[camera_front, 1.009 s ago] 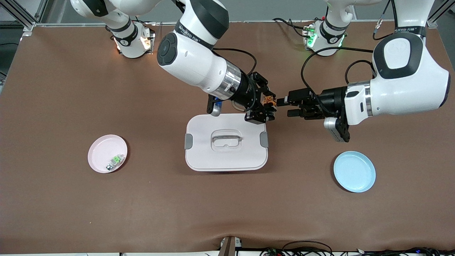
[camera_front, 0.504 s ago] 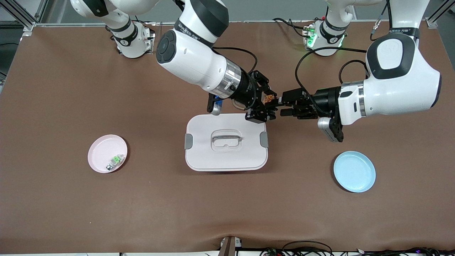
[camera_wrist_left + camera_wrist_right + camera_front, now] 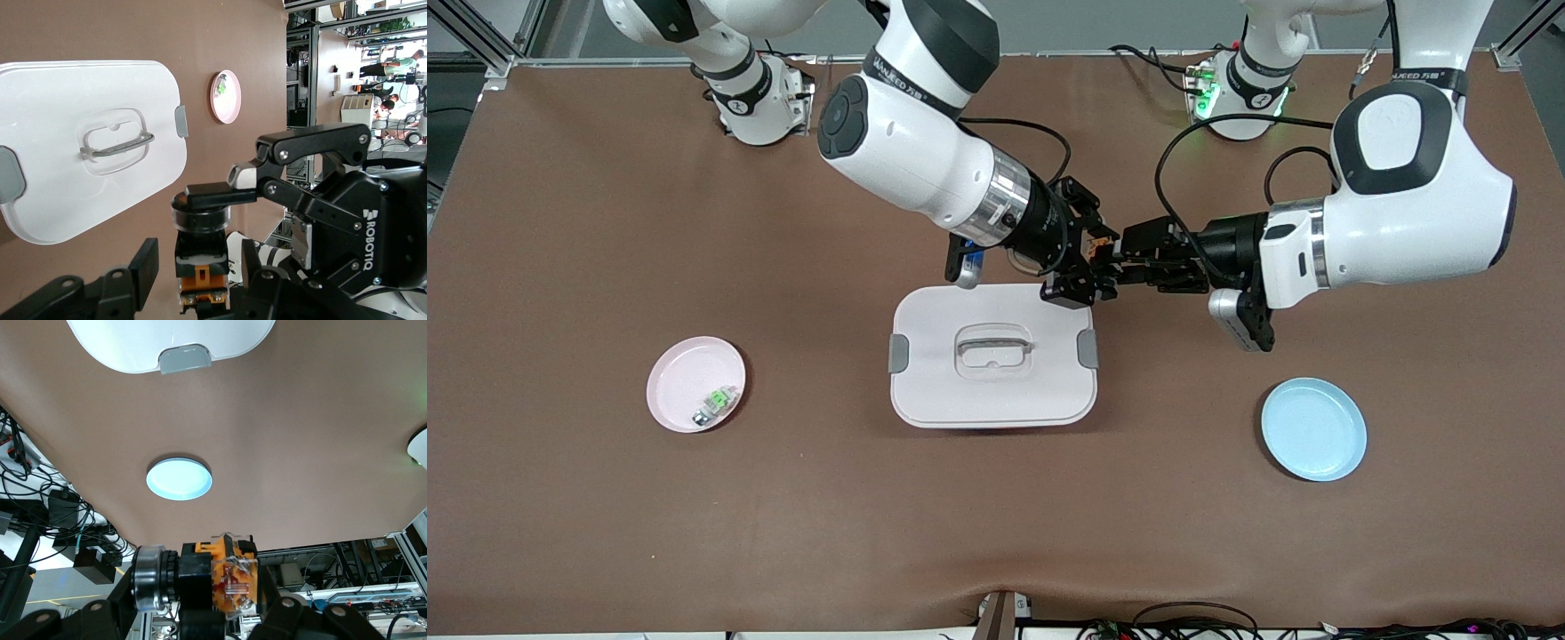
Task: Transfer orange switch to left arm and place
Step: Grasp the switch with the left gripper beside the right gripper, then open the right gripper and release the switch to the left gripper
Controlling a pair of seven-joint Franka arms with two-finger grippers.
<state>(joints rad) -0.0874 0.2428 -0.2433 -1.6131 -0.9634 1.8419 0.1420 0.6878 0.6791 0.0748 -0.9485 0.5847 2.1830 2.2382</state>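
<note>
The left gripper [image 3: 1123,265] has moved in over the box's [image 3: 992,391] corner and is narrowing onto the switch [image 3: 1104,248] — the clamped right gripper [image 3: 1100,267] holds it — handover underway.

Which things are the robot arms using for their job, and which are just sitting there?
For the job:
- orange switch with a black push-button
- right gripper, holding it
- left gripper, closing on it
- large white lidded plastic box

Just lying about:
- round pink plate
- green and clear component
- round blue plate
</note>
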